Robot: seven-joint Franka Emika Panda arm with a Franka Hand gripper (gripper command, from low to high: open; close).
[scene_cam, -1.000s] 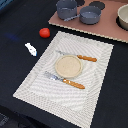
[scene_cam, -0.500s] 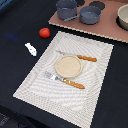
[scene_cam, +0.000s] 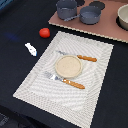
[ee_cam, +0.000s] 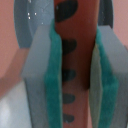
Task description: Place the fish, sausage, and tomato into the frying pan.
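Note:
In the wrist view my gripper (ee_cam: 75, 75) is shut on the sausage (ee_cam: 75, 25), a reddish rod with dark spots, held between the two green-faced pads (ee_cam: 52, 75). Behind it are a blue-grey curved rim (ee_cam: 25, 30) and a pinkish surface. The arm does not show in the exterior view. There the red tomato (scene_cam: 44, 32) and the small white fish (scene_cam: 31, 49) lie on the dark table at the exterior view's left. The blue-grey frying pan (scene_cam: 90, 14) sits on the pinkish board at the back.
A taller dark grey pot (scene_cam: 66, 8) stands beside the pan, and a beige bowl (scene_cam: 123, 16) sits at the far right of the exterior view. A striped placemat (scene_cam: 95, 85) holds a tan plate (scene_cam: 68, 66) and two pieces of orange-handled cutlery (scene_cam: 86, 58).

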